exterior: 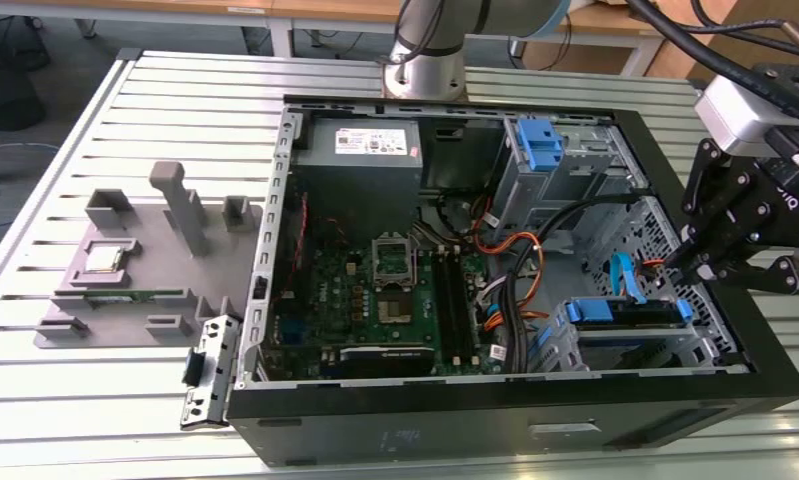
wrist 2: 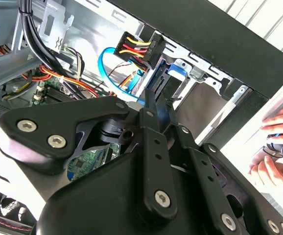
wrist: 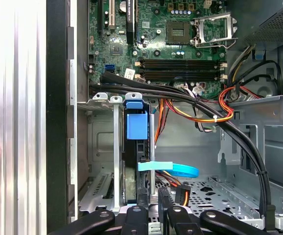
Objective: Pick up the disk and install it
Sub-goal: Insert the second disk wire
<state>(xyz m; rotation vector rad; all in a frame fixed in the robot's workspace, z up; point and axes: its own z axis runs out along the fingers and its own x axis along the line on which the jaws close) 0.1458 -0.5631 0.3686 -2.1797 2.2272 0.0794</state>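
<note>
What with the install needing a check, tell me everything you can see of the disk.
The disk stands on edge in a metal drive bay, framed by a blue plastic carrier with a tab at one end. Its visible edge looks dark. A blue cable passes close by. The gripper is beside it; contact cannot be told.

A slatted metal table (exterior: 172, 100) carries an open computer case (exterior: 506, 425) and a grey fixture (exterior: 132, 278).
</note>
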